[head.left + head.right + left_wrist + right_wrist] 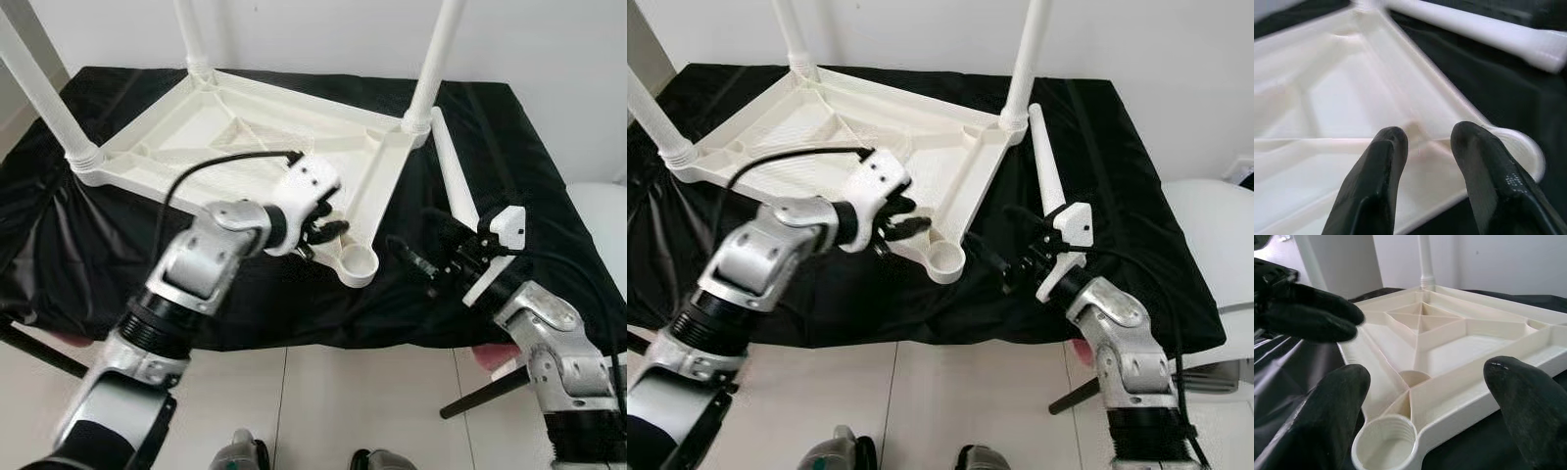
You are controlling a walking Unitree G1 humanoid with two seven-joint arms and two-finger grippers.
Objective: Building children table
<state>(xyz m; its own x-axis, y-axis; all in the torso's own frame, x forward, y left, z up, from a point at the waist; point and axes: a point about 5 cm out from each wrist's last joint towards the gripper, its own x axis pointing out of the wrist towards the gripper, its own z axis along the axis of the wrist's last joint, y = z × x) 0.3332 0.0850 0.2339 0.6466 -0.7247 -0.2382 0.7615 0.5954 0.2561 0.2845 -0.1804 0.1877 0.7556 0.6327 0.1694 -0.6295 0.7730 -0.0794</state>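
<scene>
Left gripper (326, 227) is seen in the left eye view with fingers parted, empty, over the inverted tabletop (211, 127) near its empty corner socket (359, 262). Tabletop lies on the black cloth (88, 255), three legs fitted; the loose leg (454, 166) lies beside it.

Right wrist view: right gripper (1425, 406) is spread wide, empty, facing the socket.

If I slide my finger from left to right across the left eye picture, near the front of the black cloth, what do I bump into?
Left tool → empty round leg socket → right tool → loose white leg.
</scene>
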